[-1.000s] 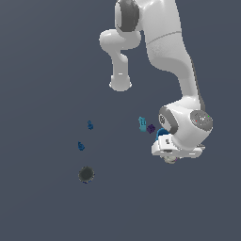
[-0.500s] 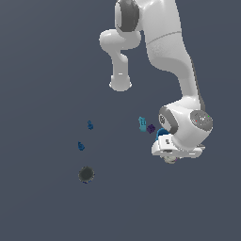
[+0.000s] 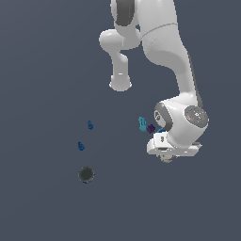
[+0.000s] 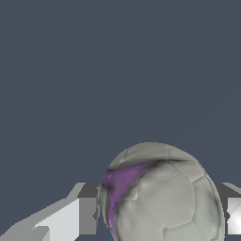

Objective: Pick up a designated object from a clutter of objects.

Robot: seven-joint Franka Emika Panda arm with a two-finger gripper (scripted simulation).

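Note:
The designated object, a whitish-grey ball [image 4: 162,197] with a purple patch, fills the space between my two fingers in the wrist view. The left finger [image 4: 89,216] and the right finger [image 4: 230,212] sit flush against its sides. In the exterior view only a sliver of the ball [image 3: 166,159] shows beneath the white hand, and my gripper [image 3: 165,157] is low over the floor, shut on it. The rest of the clutter lies close by: a teal figure [image 3: 142,124], a purple cube [image 3: 151,128] and a blue cup [image 3: 161,130], half hidden behind the hand.
Two small blue bits [image 3: 90,125] [image 3: 81,146] and a dark round disc [image 3: 86,174] lie well off toward the exterior view's left. The arm's white base [image 3: 120,84] stands behind them on the dark grey floor.

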